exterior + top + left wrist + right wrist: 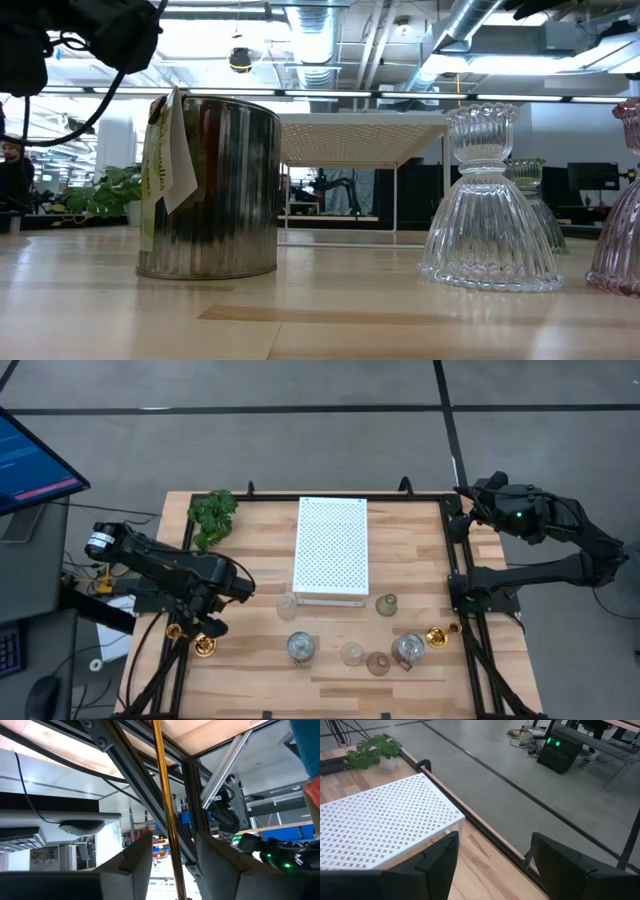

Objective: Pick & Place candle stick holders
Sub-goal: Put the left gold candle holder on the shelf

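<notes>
A slim gold candle stick (203, 647) stands at the table's near left, and a second gold stick (437, 637) stands at the near right. Several small glass and silvery cups (300, 648) sit on their bases in front of the white dotted board (331, 548). In the low view the silvery cup (210, 185) and a clear cup (490, 200) show close up. My left gripper (212, 624) is open at the left stick. That stick's shaft (165, 810) runs between the two fingers with a gap on each side. My right gripper (490, 865) is open and empty above the table's far right corner.
A leafy green plant (212, 512) stands at the far left corner. The white board takes up the table's middle. A greenish cup (387, 604) and a pinkish cup (378, 663) stand near the front right. A black frame rail (460, 560) runs along the table's right edge.
</notes>
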Controlling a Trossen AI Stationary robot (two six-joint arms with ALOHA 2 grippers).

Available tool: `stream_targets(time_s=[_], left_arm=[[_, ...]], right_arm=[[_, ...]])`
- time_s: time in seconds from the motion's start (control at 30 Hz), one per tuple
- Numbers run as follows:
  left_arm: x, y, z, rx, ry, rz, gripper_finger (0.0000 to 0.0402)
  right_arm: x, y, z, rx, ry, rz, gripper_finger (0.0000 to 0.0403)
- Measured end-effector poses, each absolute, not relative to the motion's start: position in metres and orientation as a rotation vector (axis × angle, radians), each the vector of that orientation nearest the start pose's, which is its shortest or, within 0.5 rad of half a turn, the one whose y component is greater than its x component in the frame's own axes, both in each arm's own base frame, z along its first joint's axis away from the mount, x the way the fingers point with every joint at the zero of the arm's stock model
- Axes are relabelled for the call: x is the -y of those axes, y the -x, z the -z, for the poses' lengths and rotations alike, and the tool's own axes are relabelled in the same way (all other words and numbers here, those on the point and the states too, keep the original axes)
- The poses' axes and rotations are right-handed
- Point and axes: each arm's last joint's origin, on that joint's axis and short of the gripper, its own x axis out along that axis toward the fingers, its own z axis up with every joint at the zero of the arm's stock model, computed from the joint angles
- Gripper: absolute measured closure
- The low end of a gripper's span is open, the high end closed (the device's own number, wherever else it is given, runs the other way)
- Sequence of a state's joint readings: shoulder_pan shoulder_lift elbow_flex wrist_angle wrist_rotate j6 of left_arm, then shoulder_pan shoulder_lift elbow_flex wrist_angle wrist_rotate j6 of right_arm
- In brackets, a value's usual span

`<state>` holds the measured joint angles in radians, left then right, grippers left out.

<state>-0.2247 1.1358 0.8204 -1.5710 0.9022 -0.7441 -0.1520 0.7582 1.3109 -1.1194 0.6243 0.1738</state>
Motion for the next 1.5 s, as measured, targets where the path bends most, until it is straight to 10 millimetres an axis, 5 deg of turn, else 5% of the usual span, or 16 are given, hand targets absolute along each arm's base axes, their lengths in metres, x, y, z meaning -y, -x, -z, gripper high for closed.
stream_targets(time_s=[0.5, 0.73, 0.93, 1.27, 1.5], left_arm=[[0.053, -0.125, -0.243, -2.138, 1.152, 0.017, 0.0386], [0.053, -0.126, -0.245, -2.173, 1.262, -0.112, 0.0384], [0.056, -0.135, -0.27, -2.131, 1.36, -0.176, 0.0387], [0.057, -0.146, -0.342, -1.973, 1.559, -0.246, 0.0387], [0.05, -0.148, -0.378, -1.859, 1.72, -0.289, 0.0387]], right_arm=[[0.029, -0.079, -0.416, -0.505, -0.009, 0.796, 0.0163], [0.029, -0.079, -0.416, -0.496, -0.01, 0.796, 0.0163], [0.03, -0.084, -0.422, -0.458, 0.034, 0.762, 0.0163], [0.035, -0.131, -0.43, -0.423, 0.201, 0.633, 0.0163], [0.039, -0.194, -0.431, -0.297, 0.222, 0.388, 0.0163]])
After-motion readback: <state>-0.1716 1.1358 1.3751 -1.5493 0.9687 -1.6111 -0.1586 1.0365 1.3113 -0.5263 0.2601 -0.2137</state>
